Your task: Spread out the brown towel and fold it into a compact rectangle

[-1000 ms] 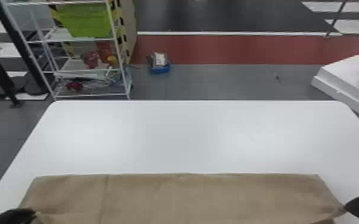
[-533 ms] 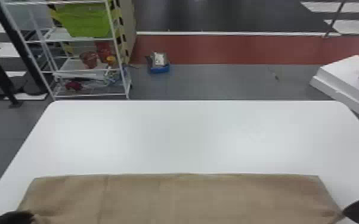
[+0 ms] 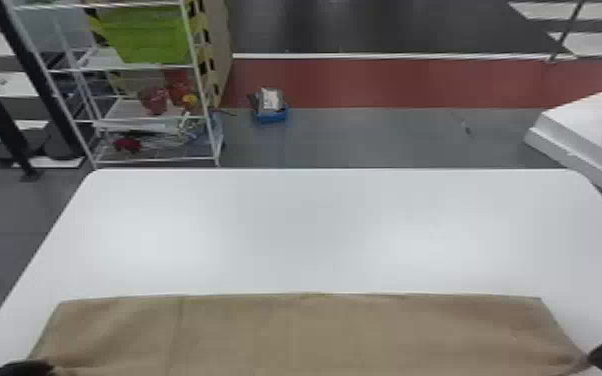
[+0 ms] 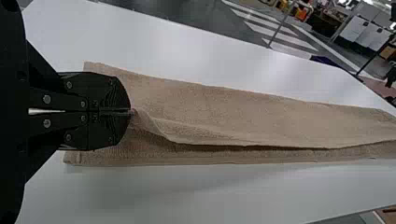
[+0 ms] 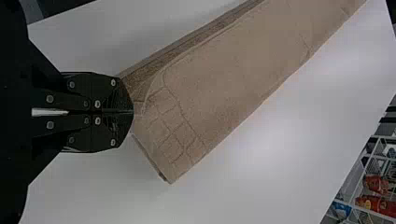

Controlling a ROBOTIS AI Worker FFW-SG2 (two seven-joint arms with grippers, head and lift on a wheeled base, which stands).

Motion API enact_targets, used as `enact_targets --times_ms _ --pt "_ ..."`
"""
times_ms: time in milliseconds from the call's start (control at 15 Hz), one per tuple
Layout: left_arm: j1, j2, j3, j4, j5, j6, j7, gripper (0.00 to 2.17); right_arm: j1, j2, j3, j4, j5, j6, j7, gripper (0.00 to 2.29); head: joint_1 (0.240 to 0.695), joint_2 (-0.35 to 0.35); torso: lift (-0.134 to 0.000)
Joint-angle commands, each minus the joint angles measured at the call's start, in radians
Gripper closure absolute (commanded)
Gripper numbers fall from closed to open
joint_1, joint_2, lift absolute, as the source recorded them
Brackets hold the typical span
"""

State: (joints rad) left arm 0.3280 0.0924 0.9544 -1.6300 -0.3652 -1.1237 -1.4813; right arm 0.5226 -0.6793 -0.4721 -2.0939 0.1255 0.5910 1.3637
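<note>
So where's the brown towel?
In the head view, the towel lies along the bottom on the white table, one end in the left jaws, the other in the right jaws.

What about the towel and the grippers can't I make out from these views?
- Towel's near edge, head view: cut off by the picture's edge.
- Bit of towel pinched in the left gripper, left wrist view: hidden between the fingers.
- Bit pinched in the right gripper, right wrist view: hidden the same way.
- How the cloth lies under the top layer, both wrist views: mostly covered by that layer.
</note>
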Motion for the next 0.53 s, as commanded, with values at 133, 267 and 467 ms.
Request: enact_targets --times_ms 133,267,467 --pt "0.002 -0.003 -0.005 0.009 -0.009 -0.009 0.001 1.41 0.016 -0.006 0.02 0.012 0.034 -0.024 0.003 1.12 0.695 0.012 -0.124" --pt "0.006 -0.006 -0.01 0.009 -0.012 -0.012 -0.001 1.41 0.016 -0.011 0.032 0.017 0.062 -0.027 0.003 1.12 0.695 0.006 -0.124" --pt "0.009 -0.01 -0.019 0.018 -0.028 -0.021 0.001 1.41 0.016 -0.019 0.052 0.032 0.08 -0.042 0.003 1.12 0.695 -0.006 -0.124"
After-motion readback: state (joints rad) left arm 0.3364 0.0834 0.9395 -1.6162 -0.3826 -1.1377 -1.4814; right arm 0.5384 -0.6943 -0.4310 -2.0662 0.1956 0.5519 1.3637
